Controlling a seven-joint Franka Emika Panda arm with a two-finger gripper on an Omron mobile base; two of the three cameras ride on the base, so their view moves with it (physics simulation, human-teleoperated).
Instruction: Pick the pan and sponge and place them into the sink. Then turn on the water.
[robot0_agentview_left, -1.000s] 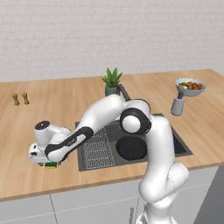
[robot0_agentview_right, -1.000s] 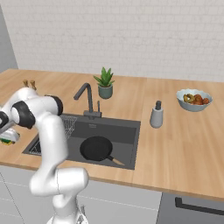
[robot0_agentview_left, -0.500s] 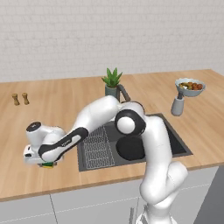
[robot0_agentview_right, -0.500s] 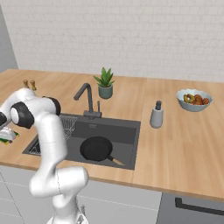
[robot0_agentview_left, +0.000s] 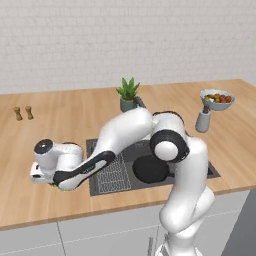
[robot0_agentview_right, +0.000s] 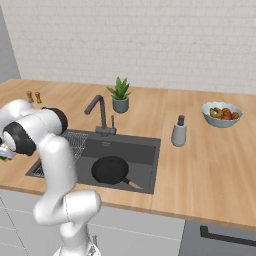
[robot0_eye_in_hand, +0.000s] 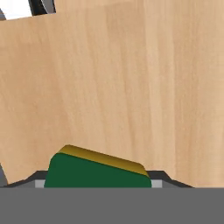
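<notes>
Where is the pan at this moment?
The pan lies inside the sink, right of the wire rack, in front of the faucet; the left base view shows it partly behind the arm.

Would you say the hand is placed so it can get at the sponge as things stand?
Probably yes. In the hand view the sponge is held right between the fingertips of the hand, above bare wooden counter. The pan already lies in the sink, well clear.

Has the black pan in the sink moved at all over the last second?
No. The pan lies in the same spot on the floor of the sink, handle toward the front right corner, below the faucet.
</notes>
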